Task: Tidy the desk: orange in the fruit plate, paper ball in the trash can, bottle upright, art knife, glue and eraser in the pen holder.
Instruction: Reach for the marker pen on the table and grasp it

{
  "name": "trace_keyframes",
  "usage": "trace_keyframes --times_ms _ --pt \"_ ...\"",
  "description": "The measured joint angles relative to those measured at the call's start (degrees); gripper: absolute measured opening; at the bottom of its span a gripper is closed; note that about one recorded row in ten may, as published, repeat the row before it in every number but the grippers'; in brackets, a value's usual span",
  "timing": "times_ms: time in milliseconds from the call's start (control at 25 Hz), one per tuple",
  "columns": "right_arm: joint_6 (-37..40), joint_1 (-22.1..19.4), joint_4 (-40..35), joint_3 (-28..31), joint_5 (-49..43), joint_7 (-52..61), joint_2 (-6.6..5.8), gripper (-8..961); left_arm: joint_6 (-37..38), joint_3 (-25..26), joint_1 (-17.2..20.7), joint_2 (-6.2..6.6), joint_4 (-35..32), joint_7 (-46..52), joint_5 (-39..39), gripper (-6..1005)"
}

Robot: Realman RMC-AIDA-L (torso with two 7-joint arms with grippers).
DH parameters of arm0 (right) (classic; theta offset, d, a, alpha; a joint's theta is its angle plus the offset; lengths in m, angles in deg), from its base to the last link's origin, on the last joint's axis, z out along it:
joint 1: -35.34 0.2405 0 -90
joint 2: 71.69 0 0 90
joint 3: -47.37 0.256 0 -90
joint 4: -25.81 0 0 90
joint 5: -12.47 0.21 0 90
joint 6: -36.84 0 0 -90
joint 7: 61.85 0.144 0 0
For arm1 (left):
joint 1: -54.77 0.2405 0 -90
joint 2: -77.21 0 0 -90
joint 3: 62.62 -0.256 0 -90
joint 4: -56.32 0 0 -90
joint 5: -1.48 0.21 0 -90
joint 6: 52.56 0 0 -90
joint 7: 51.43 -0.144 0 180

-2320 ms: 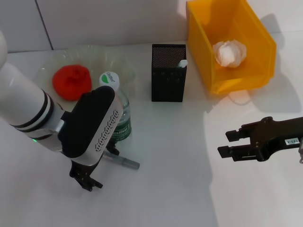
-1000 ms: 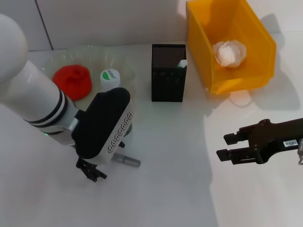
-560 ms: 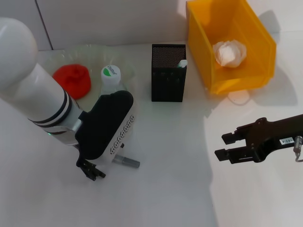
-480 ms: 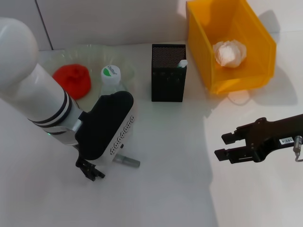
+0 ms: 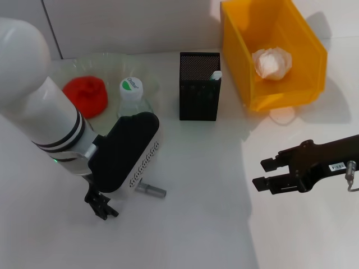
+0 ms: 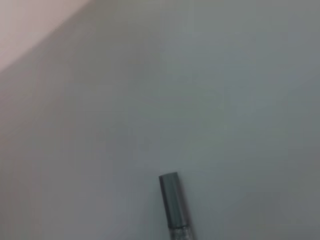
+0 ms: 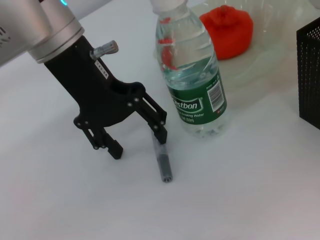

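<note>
While the art knife (image 7: 162,159) lies flat on the counter (image 5: 213,185), the step in hand is judged to be its pick-up by the left arm, followed by delivery to the pen holder (image 5: 199,87).

The larger items are seen in place. The trash can (image 5: 311,45) at the far right holds the paper ball (image 5: 272,61). The fruit plate (image 5: 146,73) at the far left holds the orange (image 5: 86,95). The bottle (image 7: 192,75) stands upright between the plate and the knife, just beside the knife. A white-tipped stick, taken to be the glue (image 5: 216,74), shows at the pen holder's rim. The eraser is not seen.

The left claw (image 7: 136,134) is held low over the counter with its fingers spread wide. In the right wrist view one finger (image 7: 159,129) stands at the knife's bottle-side end and the other is well off to the side, so the knife is not yet bracketed. Whether that finger touches the knife cannot be told.

For a good grasp, the following is advised:

1. The claw is centred over the middle of the knife's length, not its end.
2. The fingers are aligned across the thin body, so that it is closed on from both sides.
3. The fingertips are lowered almost to the counter, since the knife is slim and lies flat.
4. Contact with the bottle is avoided; a nudge is judged likely to topple it.

The right claw (image 5: 268,175) is parked at the near right, with fingers apart and nothing between them.
</note>
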Motion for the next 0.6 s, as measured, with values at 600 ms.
trace_keyframes --times_ms 600 --pt "0.00 0.04 0.29 0.54 -0.45 -0.24 -0.16 548 8.42 -3.41 2.07 0.00 -9.64 4.74 2.12 824"
